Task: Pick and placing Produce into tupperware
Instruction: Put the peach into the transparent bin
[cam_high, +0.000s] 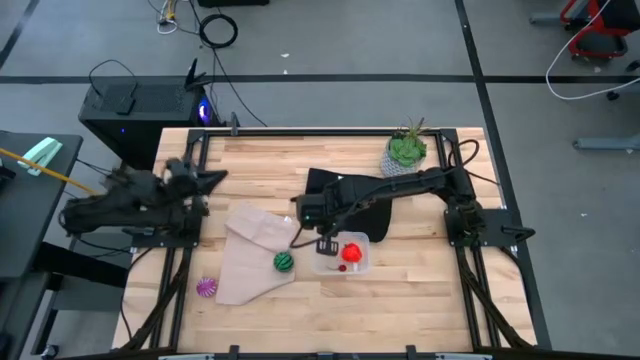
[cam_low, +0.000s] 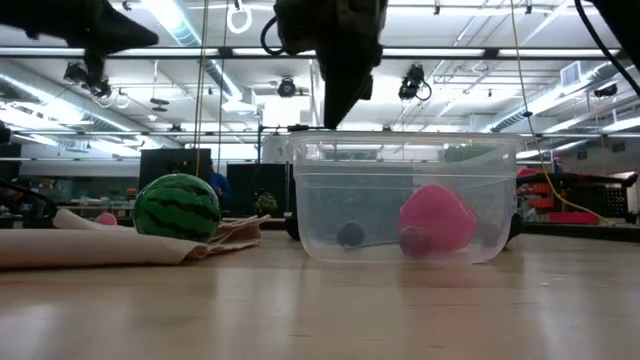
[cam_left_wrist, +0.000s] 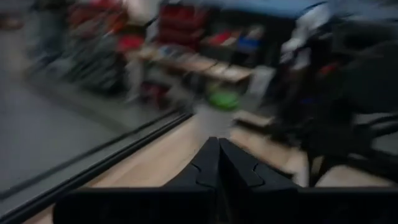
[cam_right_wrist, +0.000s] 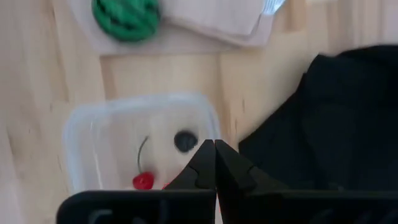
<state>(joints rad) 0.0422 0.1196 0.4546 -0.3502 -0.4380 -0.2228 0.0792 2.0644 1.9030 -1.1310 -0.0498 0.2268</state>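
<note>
The clear tupperware (cam_high: 345, 256) stands on the table just in front of the black cloth; it also shows in the low view (cam_low: 405, 200) and the right wrist view (cam_right_wrist: 124, 134). The red piece (cam_high: 351, 252) lies inside it (cam_low: 437, 218). The green striped ball (cam_high: 284, 261) rests on the beige cloth (cam_high: 250, 255). The purple ribbed ball (cam_high: 207, 288) lies on the bare wood left of that cloth. My right gripper (cam_high: 325, 243) is shut and empty, pointing down just above the container's left rim (cam_low: 335, 115). My left gripper (cam_high: 212, 178) is shut and empty, raised at the far left.
A black cloth (cam_high: 345, 200) lies under the right arm, behind the container. A potted plant (cam_high: 405, 150) stands at the far edge. A small dark round thing (cam_right_wrist: 185, 140) also lies in the container. Bare wood lies in front of and to the right of the container.
</note>
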